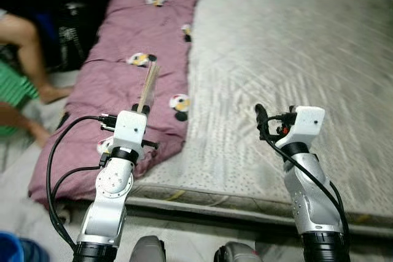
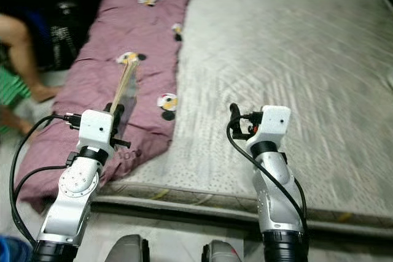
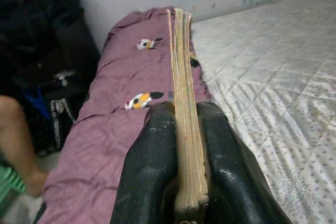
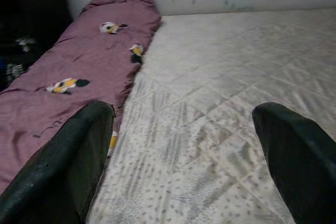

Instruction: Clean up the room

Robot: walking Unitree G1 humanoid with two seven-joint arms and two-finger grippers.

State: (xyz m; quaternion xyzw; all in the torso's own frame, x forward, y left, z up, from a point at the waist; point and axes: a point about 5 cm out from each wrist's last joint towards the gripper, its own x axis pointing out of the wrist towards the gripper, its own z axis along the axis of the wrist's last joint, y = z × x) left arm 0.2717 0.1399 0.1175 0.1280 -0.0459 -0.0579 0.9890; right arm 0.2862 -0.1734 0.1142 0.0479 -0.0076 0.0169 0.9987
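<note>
My left gripper (image 3: pixel 184 116) is shut on a thin flat tan book-like object (image 3: pixel 182 77), seen edge-on between the two black fingers (image 3: pixel 152 150). In the left eye view this tan object (image 1: pixel 148 86) sticks up and forward from the left wrist, above the purple quilt (image 1: pixel 135 29). The quilt carries cartoon prints and lies along the left side of a grey-white mattress (image 1: pixel 282 53). My right gripper (image 4: pixel 181 129) is open with nothing between its fingers (image 4: pixel 68 166), and it hovers over the mattress near the front edge (image 1: pixel 261 118).
A person's bare legs (image 1: pixel 27 44) are on the floor to the left of the quilt, beside a green item (image 1: pixel 12 90) and dark bags (image 1: pixel 67 23). A blue container (image 1: pixel 11 250) sits at the bottom left. A wall runs behind the mattress.
</note>
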